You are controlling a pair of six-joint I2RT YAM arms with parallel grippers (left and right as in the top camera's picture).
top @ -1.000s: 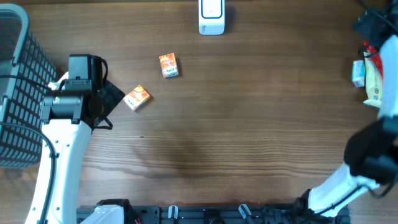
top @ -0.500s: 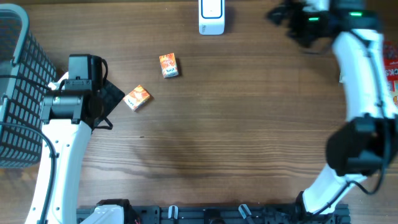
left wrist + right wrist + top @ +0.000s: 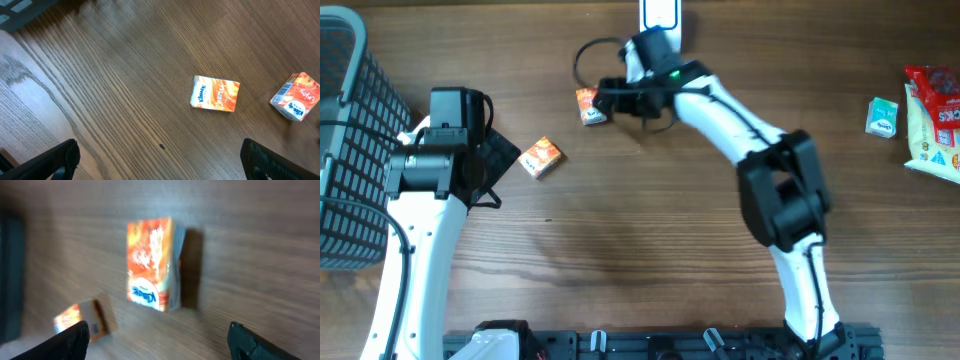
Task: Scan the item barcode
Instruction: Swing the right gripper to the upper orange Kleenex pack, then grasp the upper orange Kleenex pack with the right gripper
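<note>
Swung over from the 3 o'clock edge, the right tool [image 3: 157, 335] hangs wide open and empty over the small orange cardboard tissue box [image 3: 150, 265] at 11 o'clock on the brown wooden table [image 3: 650, 240]. Closing off-centre could knock it toward the second orange tissue box [image 3: 541, 157] at 9 o'clock, where the open, empty left tool [image 3: 160, 157] hovers. The white plastic scanner [image 3: 660, 25] stands partly hidden by the right tool at 12 o'clock.

Left arm [image 3: 415, 235], right arm [image 3: 725, 105]: white link shells, black joint housings. Green LED [image 3: 673, 73] lit near right wrist, black cable [image 3: 580, 55] looping off it. Left claw [image 3: 160, 160], right claw [image 3: 162, 340]: black fingers.
</note>
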